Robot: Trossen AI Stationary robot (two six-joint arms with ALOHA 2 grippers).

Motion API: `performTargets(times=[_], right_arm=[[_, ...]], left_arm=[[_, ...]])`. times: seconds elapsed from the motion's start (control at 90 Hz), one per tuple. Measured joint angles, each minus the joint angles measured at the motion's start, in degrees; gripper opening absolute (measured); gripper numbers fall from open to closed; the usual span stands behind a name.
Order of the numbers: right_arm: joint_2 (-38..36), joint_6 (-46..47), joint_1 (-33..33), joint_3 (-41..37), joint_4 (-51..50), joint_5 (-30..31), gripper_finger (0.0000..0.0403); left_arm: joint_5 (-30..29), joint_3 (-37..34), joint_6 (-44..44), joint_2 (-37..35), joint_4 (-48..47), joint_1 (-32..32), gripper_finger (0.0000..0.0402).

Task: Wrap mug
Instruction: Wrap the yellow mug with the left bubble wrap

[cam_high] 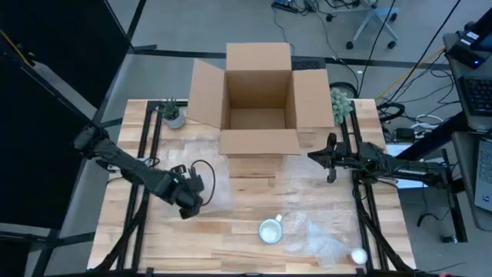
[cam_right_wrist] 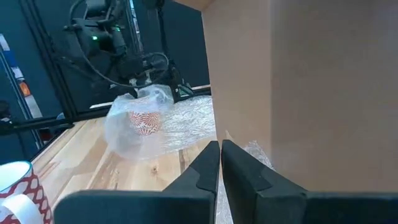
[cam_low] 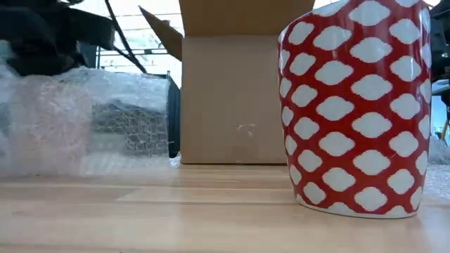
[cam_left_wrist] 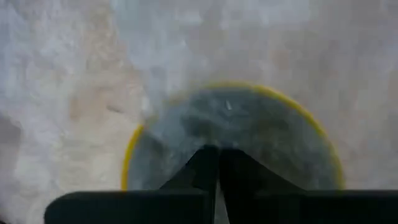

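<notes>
A mug wrapped in clear bubble wrap (cam_right_wrist: 140, 121) stands on the table's left half, its red pattern showing through. My left gripper (cam_high: 188, 204) is shut right above it. In the left wrist view the mug's round, yellow-rimmed mouth (cam_left_wrist: 230, 124) shows through the wrap under my fingertips (cam_left_wrist: 218, 152). A flat bubble wrap sheet (cam_high: 300, 181) lies in front of the box. A second, bare red-and-white mug (cam_high: 270, 229) stands upright near the front edge. My right gripper (cam_high: 314, 156) hangs shut beside the cardboard box's front wall (cam_right_wrist: 311, 81), touching nothing. My left gripper comes from above, its shut fingers pointing down at the bubble wrap over the mug's mouth (cam_left_wrist: 217, 134). The fingertips themselves hide the place of contact. I cannot tell whether they pinch the wrap or only rest on it. The wrapped mug stands on the table.
The open cardboard box (cam_high: 257, 100) stands at the table's far middle. A crumpled heap of bubble wrap (cam_high: 319, 242) lies at the front right beside a small white thing (cam_high: 359, 255). Small potted plants (cam_high: 173, 115) (cam_high: 340, 100) flank the box.
</notes>
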Motion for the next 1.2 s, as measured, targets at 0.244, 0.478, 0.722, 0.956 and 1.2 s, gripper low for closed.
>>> performTargets(times=[0.244,0.478,0.722,0.956,1.2], right_arm=[[0.0,0.0,0.0,0.0,0.0,0.0,0.0004],[0.0,0.0,0.0,0.0,0.0,0.0,0.0004],[0.0,0.0,0.0,0.0,0.0,0.0,0.0004],[0.0,0.0,0.0,0.0,0.0,0.0,0.0004],[0.0,0.0,0.0,0.0,0.2,0.0,0.0004]], left_arm=[[3.8,0.0,3.6,0.8,5.4,3.1,0.0002],[8.2,-4.9,3.1,1.8,11.6,4.0,0.0002],[8.4,-5.6,3.1,1.4,12.9,3.9,0.0002],[8.1,-5.7,3.4,1.5,12.9,3.9,0.0002],[8.0,-5.7,3.4,1.5,12.9,3.9,0.0002]])
